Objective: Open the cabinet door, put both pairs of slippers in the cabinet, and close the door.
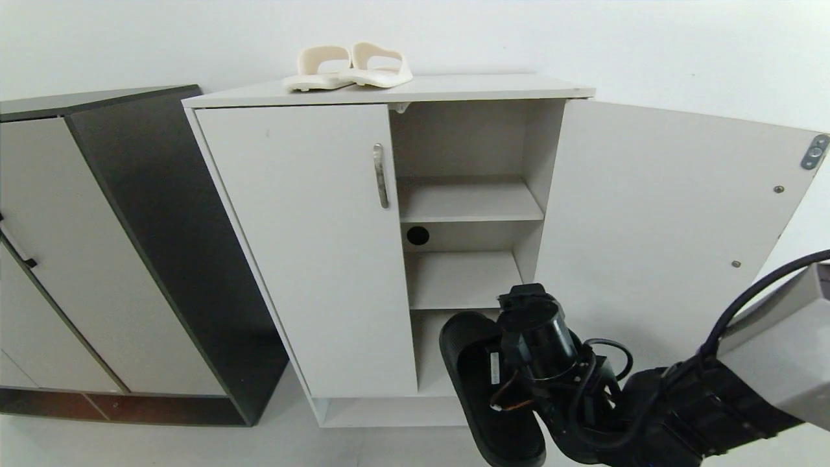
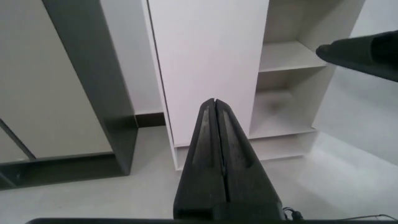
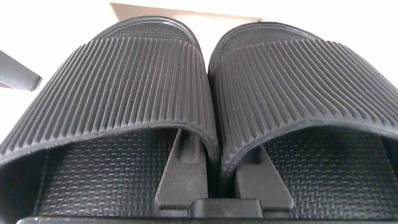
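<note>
A white cabinet stands with its left door shut and its right door swung wide open. On its top lies a beige pair of slippers. A black pair of slippers hangs upright in front of the lowest compartment, outside the cabinet. My right gripper is shut on the black slippers, with a finger under each strap and the inner walls pinched together. My left gripper hovers low in front of the shut left door, shut with nothing in it.
Inside the cabinet, an upper shelf and a middle shelf are bare. A dark grey cabinet stands close on the left. The shut door carries a metal handle. Pale floor lies in front.
</note>
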